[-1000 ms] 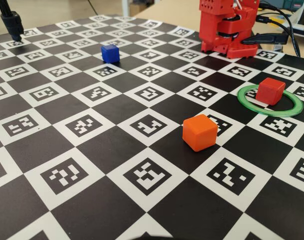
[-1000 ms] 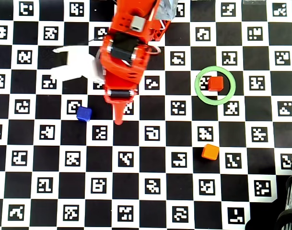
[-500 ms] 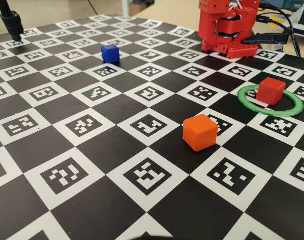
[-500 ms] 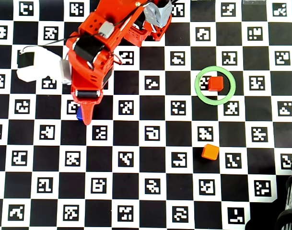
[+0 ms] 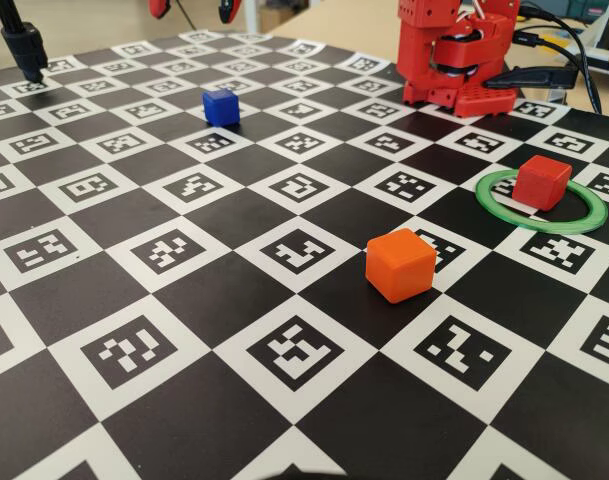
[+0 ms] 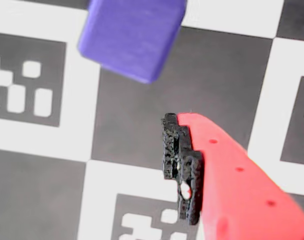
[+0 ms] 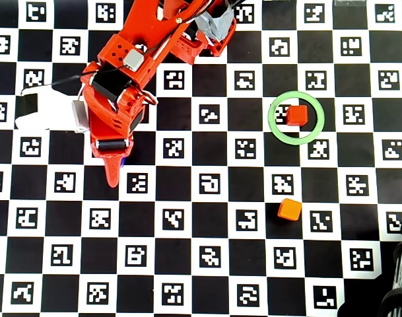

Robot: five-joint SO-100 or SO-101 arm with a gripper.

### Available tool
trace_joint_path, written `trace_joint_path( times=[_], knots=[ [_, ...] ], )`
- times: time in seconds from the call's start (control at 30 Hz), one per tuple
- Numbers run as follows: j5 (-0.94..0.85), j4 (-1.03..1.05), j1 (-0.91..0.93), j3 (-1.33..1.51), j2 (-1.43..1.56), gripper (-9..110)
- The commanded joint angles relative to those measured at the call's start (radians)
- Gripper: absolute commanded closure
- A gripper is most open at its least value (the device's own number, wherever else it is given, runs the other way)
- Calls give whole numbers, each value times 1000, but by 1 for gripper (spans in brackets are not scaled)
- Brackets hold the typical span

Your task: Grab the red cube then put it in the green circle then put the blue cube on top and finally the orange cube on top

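**Observer:** What's changed in the last second?

**Me:** I have swung the arm across the checkered, marker-printed counter (image 7: 207,218), from its middle columns over to the left of the overhead view. The red two-finger gripper (image 7: 112,177) now hangs above the small matte dark-blue plastic cube (image 5: 221,106), which the arm almost hides from overhead.

**Observer:** Is the gripper spread or closed?

**Me:** Spread wide, I judge. In the wrist view only one red finger with its black pad (image 6: 181,167) shows, and the blue cube sits free above it, touching nothing. In the fixed view two red tips dangle apart above the cube.

**Observer:** And the rest?

**Me:** The small matte red plastic cube (image 7: 296,115) rests inside the thin translucent green plastic ring (image 7: 275,129), so the first step looks finished. That's why I'm over the blue one: it goes on next. The bright-orange plastic cube (image 7: 289,209) waits below the ring, well apart, for last.
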Motion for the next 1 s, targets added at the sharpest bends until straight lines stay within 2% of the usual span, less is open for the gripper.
trace_joint_path(
  times=[0.0, 0.97],
  knots=[
    [-11, -35, 25, 5, 12, 57],
    [49, -344, 26, 259, -97, 57]
  ],
)
